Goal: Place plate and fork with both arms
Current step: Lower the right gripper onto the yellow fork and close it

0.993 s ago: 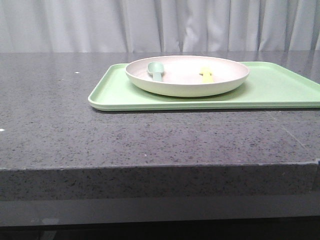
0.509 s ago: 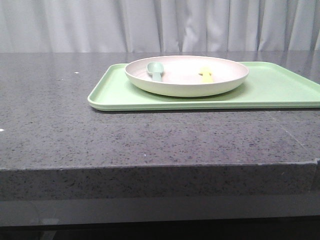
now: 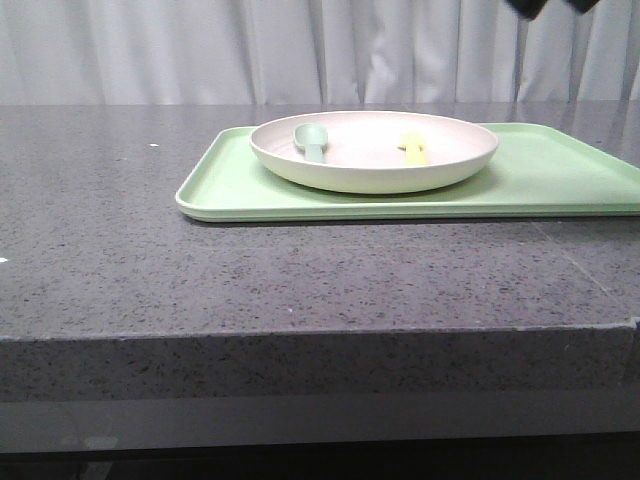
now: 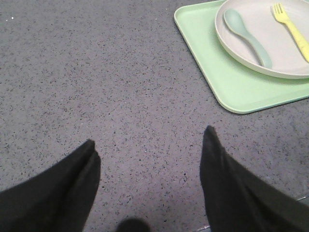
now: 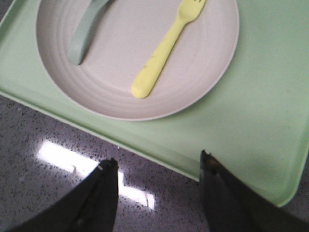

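Both jaws apart w/ nothing held, fork (image 5: 165, 48) & spoon (image 5: 87, 30) in plate (image 5: 111, 94), spoon bowl cropped in right wrist view.

In the front view we see only a dark scrap of what may be the right arm (image 3: 550, 6), cut by the top edge. The tray (image 3: 560, 180) runs off the right edge. The plate's (image 3: 375, 175) rim hides little of the fork (image 3: 412, 148) and spoon (image 3: 311, 142). In the right wrist view, the spoon's bowl and the fork's tine tips are cropped.
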